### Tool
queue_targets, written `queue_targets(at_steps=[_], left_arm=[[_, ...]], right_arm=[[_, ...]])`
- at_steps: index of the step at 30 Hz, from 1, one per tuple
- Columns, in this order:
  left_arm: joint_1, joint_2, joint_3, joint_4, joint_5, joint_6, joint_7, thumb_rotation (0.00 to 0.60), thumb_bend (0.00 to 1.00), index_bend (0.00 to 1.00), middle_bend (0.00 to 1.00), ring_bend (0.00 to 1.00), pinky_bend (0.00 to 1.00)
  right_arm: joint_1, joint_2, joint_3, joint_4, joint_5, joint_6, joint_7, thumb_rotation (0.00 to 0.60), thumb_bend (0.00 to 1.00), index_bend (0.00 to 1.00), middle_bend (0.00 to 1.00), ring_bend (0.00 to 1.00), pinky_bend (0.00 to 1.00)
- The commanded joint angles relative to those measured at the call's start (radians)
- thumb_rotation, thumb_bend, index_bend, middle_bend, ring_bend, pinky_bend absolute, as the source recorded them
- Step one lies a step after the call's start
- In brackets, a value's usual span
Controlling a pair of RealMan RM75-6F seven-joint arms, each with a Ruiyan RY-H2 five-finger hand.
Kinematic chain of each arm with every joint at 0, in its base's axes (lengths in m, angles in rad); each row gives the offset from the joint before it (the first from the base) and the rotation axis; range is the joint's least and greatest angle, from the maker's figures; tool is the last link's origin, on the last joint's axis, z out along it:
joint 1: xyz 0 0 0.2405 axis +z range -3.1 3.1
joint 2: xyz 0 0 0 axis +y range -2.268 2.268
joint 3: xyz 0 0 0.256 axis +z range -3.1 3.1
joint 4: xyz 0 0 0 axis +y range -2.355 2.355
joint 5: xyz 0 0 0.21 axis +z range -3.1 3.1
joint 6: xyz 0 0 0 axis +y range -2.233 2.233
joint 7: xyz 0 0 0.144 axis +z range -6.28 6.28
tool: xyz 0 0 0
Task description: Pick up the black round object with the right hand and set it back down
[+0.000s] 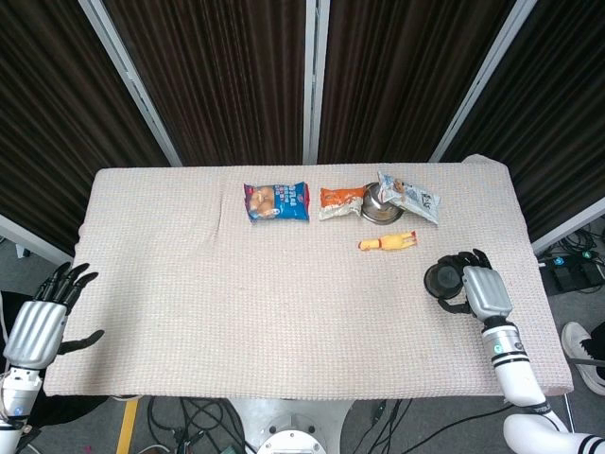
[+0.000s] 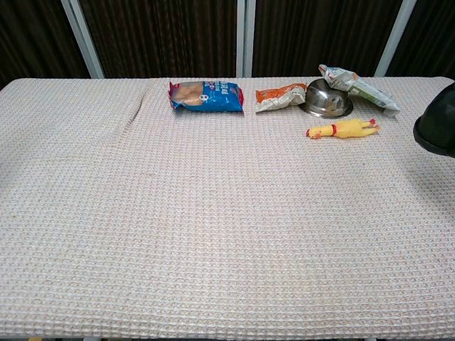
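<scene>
The black round object is near the right side of the cloth-covered table, in front of the yellow toy chicken. My right hand grips it from the right, with the fingers curled over its rim. In the chest view only a dark piece of the object shows at the right edge, and it is held above the cloth. My left hand hangs beyond the table's left front corner, with its fingers spread and nothing in it.
Along the back stand a blue snack bag, an orange packet, a steel bowl and a silver packet leaning on the bowl. The table's right edge lies just beyond my right hand.
</scene>
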Motion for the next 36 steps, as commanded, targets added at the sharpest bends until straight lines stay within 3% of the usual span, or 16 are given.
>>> queue_targets(at_steps=[1, 5, 10, 13, 17, 20, 24, 27, 33, 36], left_arm=[[0.001, 0.001, -0.002, -0.001, 0.0, 0.004, -0.003, 0.6, 0.09, 0.16, 0.08, 0.0, 0.17], [0.005, 0.004, -0.003, 0.001, -0.004, 0.01, -0.005, 0.6, 0.08, 0.16, 0.08, 0.0, 0.17], [0.009, 0.004, -0.005, 0.011, -0.015, 0.01, -0.019, 0.6, 0.09, 0.16, 0.08, 0.0, 0.17], [0.01, 0.008, -0.009, 0.013, -0.016, 0.015, -0.025, 0.6, 0.09, 0.16, 0.08, 0.0, 0.17], [0.011, 0.01, -0.008, 0.023, -0.013, 0.017, -0.039, 0.6, 0.09, 0.16, 0.08, 0.0, 0.17], [0.011, 0.004, -0.003, 0.034, -0.011, 0.011, -0.051, 0.6, 0.09, 0.16, 0.08, 0.0, 0.17], [0.002, -0.006, -0.006, 0.038, -0.009, 0.003, -0.056, 0.6, 0.09, 0.16, 0.08, 0.0, 0.17], [-0.005, -0.01, -0.003, 0.037, 0.004, -0.001, -0.051, 0.6, 0.09, 0.16, 0.08, 0.0, 0.17], [0.005, -0.006, -0.005, 0.037, -0.013, 0.006, -0.052, 0.6, 0.09, 0.16, 0.08, 0.0, 0.17], [0.007, -0.003, -0.004, 0.038, -0.013, 0.007, -0.051, 0.6, 0.08, 0.16, 0.08, 0.0, 0.17]], right_arm=[[0.009, 0.006, 0.006, -0.014, -0.001, 0.033, 0.003, 0.6, 0.25, 0.47, 0.49, 0.13, 0.0], [0.055, -0.062, 0.002, -0.01, 0.003, -0.029, -0.004, 0.6, 0.25, 0.47, 0.49, 0.13, 0.0], [0.199, -0.253, 0.029, -0.028, -0.036, -0.124, -0.058, 0.6, 0.25, 0.47, 0.5, 0.13, 0.0], [0.247, -0.315, 0.044, -0.047, -0.059, -0.125, -0.091, 0.6, 0.25, 0.48, 0.5, 0.13, 0.0], [0.167, -0.224, 0.026, -0.068, -0.121, 0.031, -0.118, 0.6, 0.24, 0.48, 0.49, 0.13, 0.0], [0.045, -0.068, 0.01, -0.035, -0.106, 0.145, -0.039, 0.6, 0.24, 0.48, 0.5, 0.13, 0.0], [-0.051, 0.044, 0.005, 0.023, -0.04, 0.165, 0.109, 0.6, 0.25, 0.48, 0.5, 0.13, 0.0], [-0.006, 0.011, -0.002, 0.001, -0.089, 0.104, 0.13, 0.6, 0.25, 0.48, 0.5, 0.13, 0.0], [0.211, -0.187, 0.026, -0.086, -0.124, -0.102, -0.013, 0.6, 0.25, 0.47, 0.49, 0.13, 0.0], [0.218, -0.211, 0.045, -0.109, -0.099, -0.057, -0.071, 0.6, 0.24, 0.46, 0.49, 0.13, 0.0]])
